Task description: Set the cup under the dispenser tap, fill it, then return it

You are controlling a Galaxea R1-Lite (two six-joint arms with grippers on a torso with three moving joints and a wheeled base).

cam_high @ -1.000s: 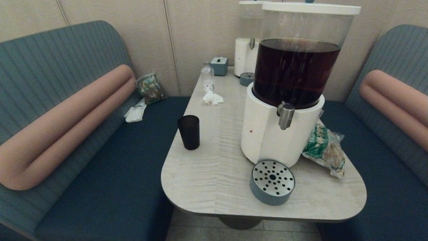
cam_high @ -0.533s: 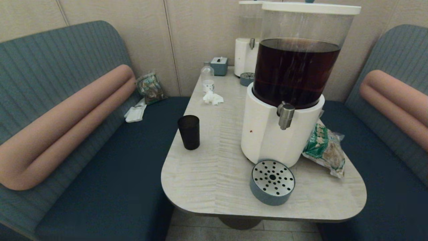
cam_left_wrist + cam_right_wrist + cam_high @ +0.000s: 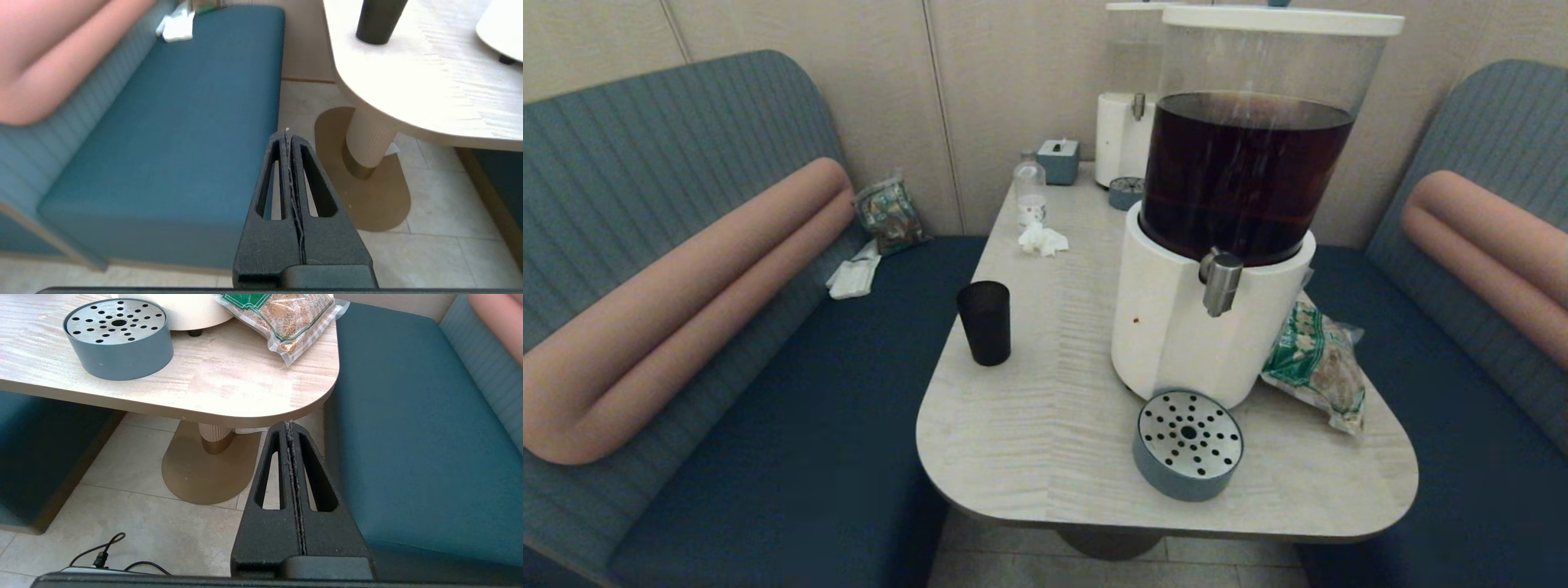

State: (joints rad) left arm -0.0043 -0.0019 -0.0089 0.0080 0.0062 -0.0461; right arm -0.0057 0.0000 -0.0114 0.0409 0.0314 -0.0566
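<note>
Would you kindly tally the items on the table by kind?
Drink dispensers: 2
Drip trays: 2
Cup: 1
Bottle: 1
Tissue box: 1
Crumpled tissue: 1
Snack bag: 1
Total: 9

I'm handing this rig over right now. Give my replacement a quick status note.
Left gripper: shut, empty, low beside the table, off its left side.
Right gripper: shut, empty, parked low off the table's right corner.
Cup: upright near the table's left edge, untouched.
Dispenser tap: nothing under it; drip tray free.
Done: nothing.
Left: grasp cup, place under tap, fill, return.
</note>
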